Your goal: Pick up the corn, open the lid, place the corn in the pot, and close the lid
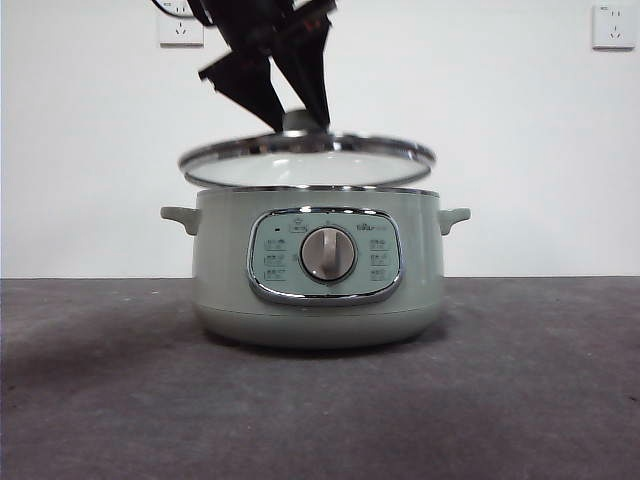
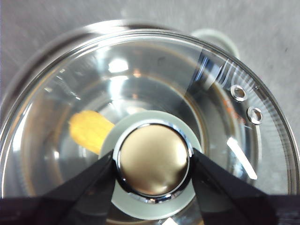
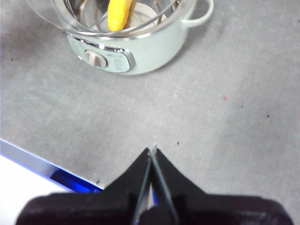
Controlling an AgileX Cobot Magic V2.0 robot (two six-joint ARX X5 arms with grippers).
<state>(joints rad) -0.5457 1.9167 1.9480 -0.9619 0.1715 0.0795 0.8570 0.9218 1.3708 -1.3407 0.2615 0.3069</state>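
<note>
Above the pot, the lid is being held by its knob, clamped in the left end effector. Being glass and slippery, it is best gripped there.

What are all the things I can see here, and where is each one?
pot: one, pale sage green, standing on the table, silver dial facing front.
lid: one, glass with chrome rim, held tilted just above the pot.
corn: one, yellow, inside the pot.
table: one, grey.
wall sockets: two, white, on the wall behind.
left gripper: black, clamped on the lid's knob.
right gripper: black, shut, over bare table away from the pot.
</note>
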